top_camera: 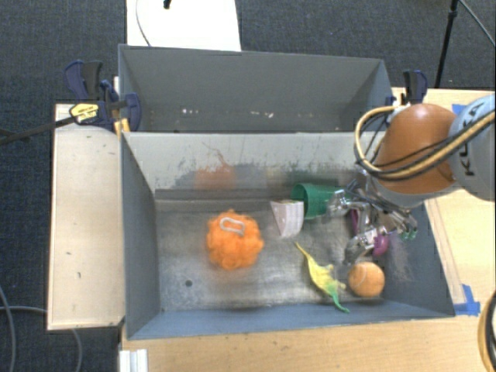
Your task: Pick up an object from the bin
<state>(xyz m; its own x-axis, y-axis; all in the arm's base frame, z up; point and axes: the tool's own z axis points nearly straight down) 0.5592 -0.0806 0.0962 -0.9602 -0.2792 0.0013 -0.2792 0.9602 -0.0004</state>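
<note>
Grey bin [139, 231], gripper [363, 235] at right beside purple object [380, 243], orange ball [366, 279] near, its opening cannot be told

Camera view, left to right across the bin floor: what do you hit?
orange pouf → white cup → yellow-green toy → orange ball

soft, even light — faint shadows, dull sheen on the bin [186, 285] floor
</note>
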